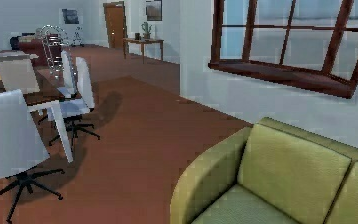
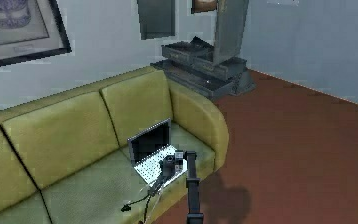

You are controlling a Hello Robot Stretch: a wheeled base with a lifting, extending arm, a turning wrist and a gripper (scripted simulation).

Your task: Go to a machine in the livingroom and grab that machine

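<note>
Gripper point(image 2: 164, 171) sits low-centre in the arm side view, at the open laptop point(image 2: 149, 147) lying on the olive sofa point(image 2: 72, 135) seat. I cannot tell if it holds anything. The grab step looks underway; next, the laptop likely needs lifting clear of the cushion.

My arm point(image 2: 193, 192) rises from the near edge, right of centre; its gripper point(image 2: 159, 178) points left at the far end. I can't tell whether it holds anything.

Open laptop point(image 2: 150, 150), on olive sofa point(image 2: 72, 135) seat
</note>
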